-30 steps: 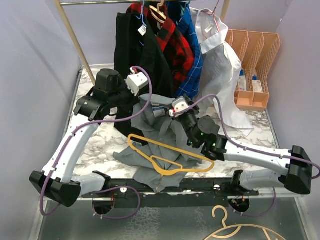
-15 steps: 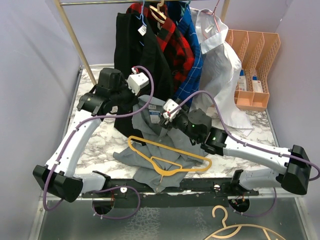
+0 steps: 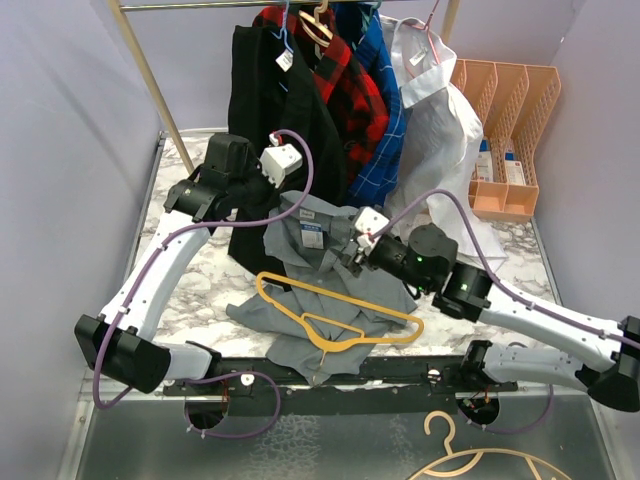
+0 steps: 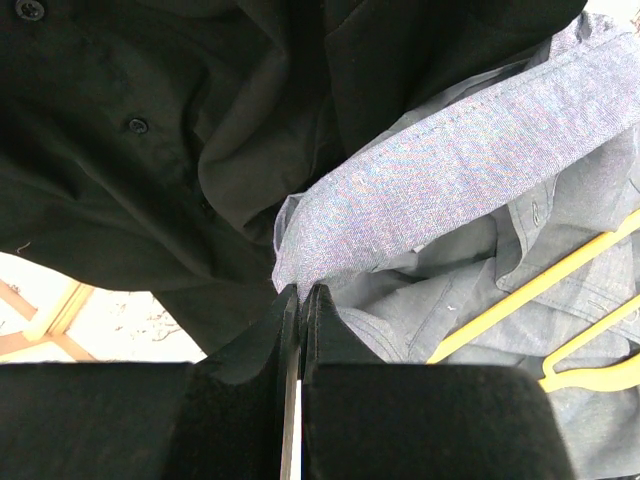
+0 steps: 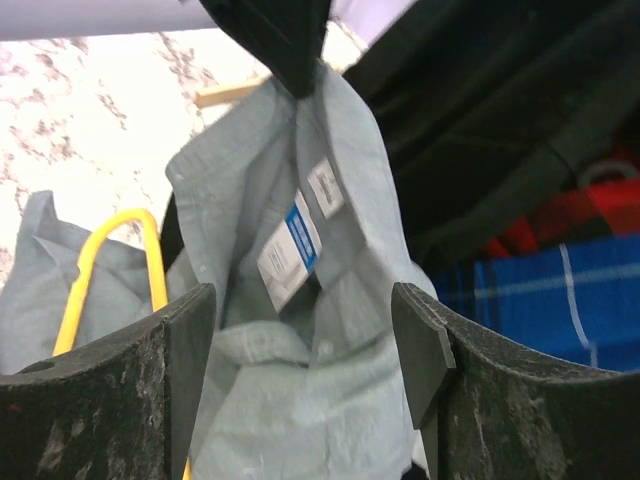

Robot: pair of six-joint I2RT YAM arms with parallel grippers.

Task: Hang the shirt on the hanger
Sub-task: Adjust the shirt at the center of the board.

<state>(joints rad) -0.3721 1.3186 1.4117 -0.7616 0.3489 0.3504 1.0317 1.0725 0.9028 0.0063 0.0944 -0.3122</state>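
Observation:
The light-grey shirt lies crumpled on the marble table, its collar lifted at the back. My left gripper is shut on a collar edge and holds it up; the left wrist view shows the jaws pinching grey fabric. The yellow hanger lies flat on the shirt's lower part. It also shows in the left wrist view and the right wrist view. My right gripper is open and empty, facing the inside of the raised collar and its labels from just in front.
A black garment, plaid shirts and a white shirt hang on the rack behind. An orange organizer stands at back right. A pale tan hanger lies below the table's front edge.
My left gripper has lowered the collar a little. My right arm has shifted toward the front, with its open gripper now facing the held collar.

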